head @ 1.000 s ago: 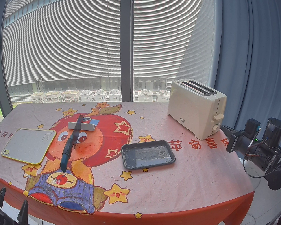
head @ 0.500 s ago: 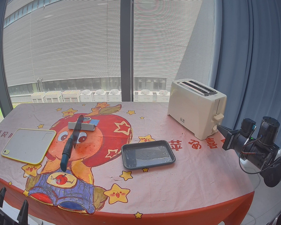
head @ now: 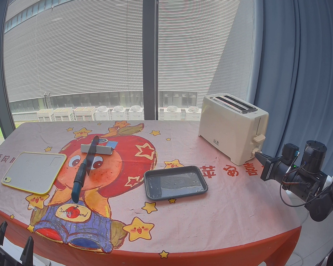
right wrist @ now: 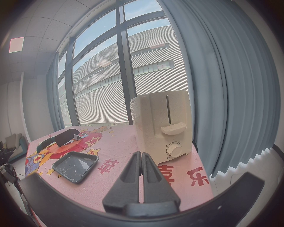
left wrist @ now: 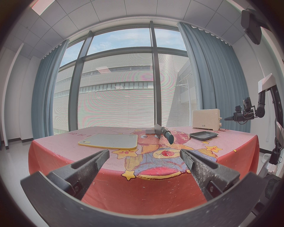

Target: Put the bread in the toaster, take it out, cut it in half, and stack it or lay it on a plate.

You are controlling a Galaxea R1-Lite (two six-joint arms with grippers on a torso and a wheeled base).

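Head view: right gripper (head: 257, 154) at the control end of the toaster (head: 232, 126)

We see the toaster standing at the far right of the table (head: 225, 213), its lever (right wrist: 173, 128) at the low end of its slot. Our right gripper points at that end, just beside the dial (right wrist: 174, 149), fingers pressed together with nothing between them; whether it touches, we cannot tell. Our left gripper (left wrist: 144, 154) points level in front of the near table edge, spread wide and empty. A dark tray (head: 173, 183) lies mid-table. The knife (head: 83, 168) lies across a rest (head: 96, 149) beside the cutting board (head: 34, 171).

High head camera, low wrist cameras; toaster (head: 232, 128) in all.
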